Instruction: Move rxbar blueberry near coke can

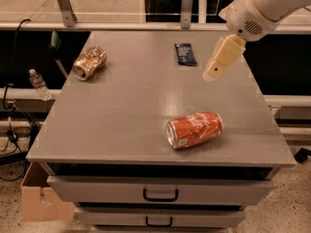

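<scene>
Coke can [194, 129]: lying on its side toward the front edge of the table [121, 115], right of middle.
Pincer [213, 74]: hanging over the far right part. It is apart.
Gold can [90, 62]: lying by the left edge.
Rxbar blueberry [185, 54]: lying flat near the far edge, just left of the pincer. I am judging it light, thin and slippery in its wrapper, and favouring a hold across its narrow width.
</scene>
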